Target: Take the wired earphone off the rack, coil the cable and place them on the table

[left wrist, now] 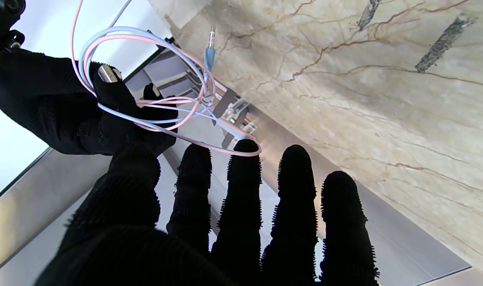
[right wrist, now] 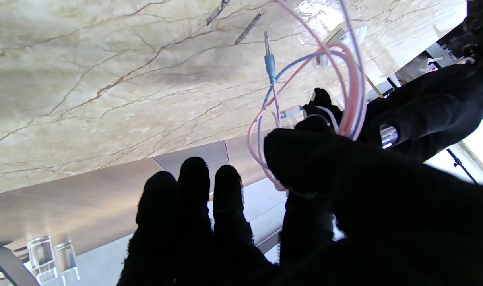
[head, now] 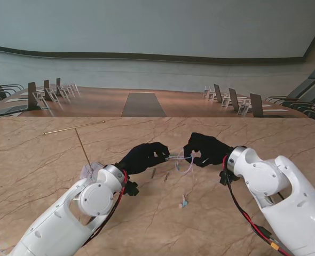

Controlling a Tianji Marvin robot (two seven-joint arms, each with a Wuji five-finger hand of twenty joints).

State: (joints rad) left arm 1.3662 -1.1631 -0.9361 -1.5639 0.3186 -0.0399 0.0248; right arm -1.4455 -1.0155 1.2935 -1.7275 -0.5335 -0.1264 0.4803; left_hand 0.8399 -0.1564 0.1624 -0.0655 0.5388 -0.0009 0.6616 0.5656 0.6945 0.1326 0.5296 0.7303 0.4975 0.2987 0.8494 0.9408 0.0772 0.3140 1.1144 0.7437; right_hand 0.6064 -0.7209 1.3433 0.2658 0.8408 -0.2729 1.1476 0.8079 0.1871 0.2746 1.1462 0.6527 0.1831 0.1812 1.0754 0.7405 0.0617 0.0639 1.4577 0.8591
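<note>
Counter (head: pixel 40 160): a beige marble top with brown veins; it fills the near half of the stand's view, and both arms rise from the near corners.
Right arm (head: pixel 280 192): white shell, with red and black wires running along its near side.
Left arm (head: pixel 72 213): white shell, reaching toward the middle of the counter.
Right hand (head: pixel 205 149): in a black glove, above the counter just right of the middle. Its thumb and first fingers (right wrist: pixel 301 159) are closed on the loops of the cable; the other three fingers are stretched out and hold nothing.
Left hand (head: pixel 144 156): in a black glove, facing the right hand and close to it. Four fingers (left wrist: pixel 243 174) are stretched and a little apart. The cable loop lies against the tip of one finger; I cannot tell if the thumb presses on it.
Rack (head: pixel 75 130): a thin gold rod stand on the left, farther from me, well apart from the hands.
Earphone cable (head: pixel 185 162): pink and pale blue, in several loose loops between the two hands, above the counter and off the rack.
Plug (head: pixel 183 203): light blue with a metal tip, hanging on the cable's free end, nearer to me than the hands; whether it touches the counter is not clear.
</note>
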